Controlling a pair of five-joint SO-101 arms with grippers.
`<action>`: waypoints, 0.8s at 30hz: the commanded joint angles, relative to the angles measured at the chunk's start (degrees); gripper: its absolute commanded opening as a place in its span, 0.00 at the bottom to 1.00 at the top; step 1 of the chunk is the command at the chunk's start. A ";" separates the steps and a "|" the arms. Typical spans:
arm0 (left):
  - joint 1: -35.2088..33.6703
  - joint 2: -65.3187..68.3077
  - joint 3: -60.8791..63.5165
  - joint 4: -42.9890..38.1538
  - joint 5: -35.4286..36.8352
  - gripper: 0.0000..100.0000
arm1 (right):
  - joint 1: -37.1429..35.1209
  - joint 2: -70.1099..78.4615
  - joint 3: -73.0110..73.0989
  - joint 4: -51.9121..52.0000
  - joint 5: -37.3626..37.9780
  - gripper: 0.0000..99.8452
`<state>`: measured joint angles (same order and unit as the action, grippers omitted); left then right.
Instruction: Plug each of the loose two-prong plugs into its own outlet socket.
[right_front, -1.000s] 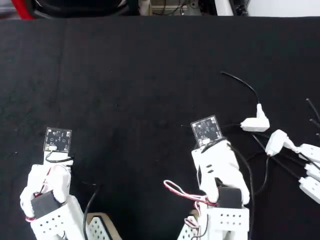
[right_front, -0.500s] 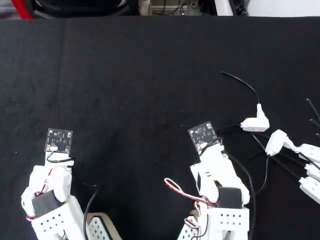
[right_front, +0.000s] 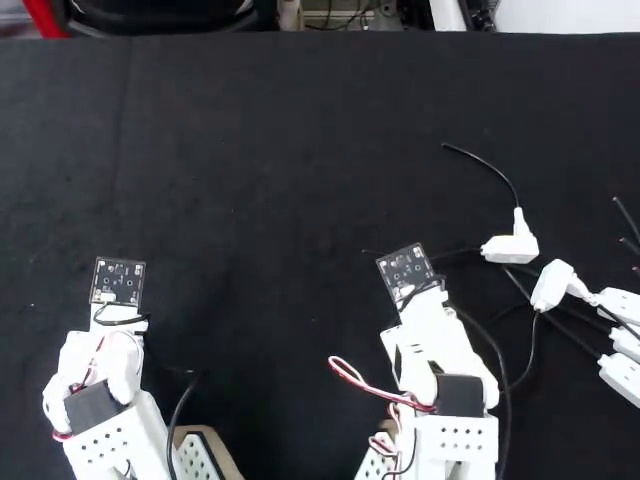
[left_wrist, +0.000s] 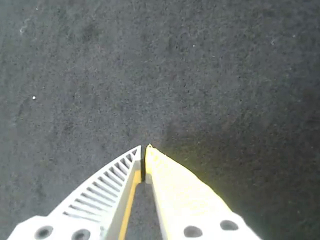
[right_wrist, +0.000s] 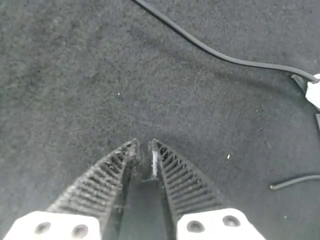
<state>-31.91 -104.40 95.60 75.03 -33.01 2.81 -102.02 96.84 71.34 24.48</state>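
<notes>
The left jaws are pressed together and the right jaws nearly so, both empty. One plug (right_front: 510, 246) and a second plug (right_front: 552, 284) lie at 3 o'clock on the table (right_front: 300, 150), near the outlet sockets (right_front: 622, 340) toward 4 o'clock. Plugs and sockets are smooth, hard white plastic on matte black cloth, so a plug could probably twist in the ribbed jaws, dragged askew by its thin black cord (right_wrist: 225, 58), and a loose socket might skid when pushed.

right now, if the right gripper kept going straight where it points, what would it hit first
Most likely the bare black cloth just ahead of the right gripper; skimming above it, the black cable comes next. Depth is unclear.
</notes>
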 joint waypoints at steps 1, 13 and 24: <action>0.66 -0.09 -0.04 -0.09 0.26 0.03 | -0.18 0.13 0.04 0.26 -0.35 0.04; 0.57 -0.09 -0.04 -0.44 0.26 0.03 | -0.18 0.13 0.04 0.26 -0.35 0.04; 0.31 0.00 1.80 -0.18 0.00 0.03 | -0.18 0.13 0.04 0.26 -0.35 0.04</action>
<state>-31.91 -104.22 96.13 74.07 -33.01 2.81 -102.02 96.84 71.34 24.48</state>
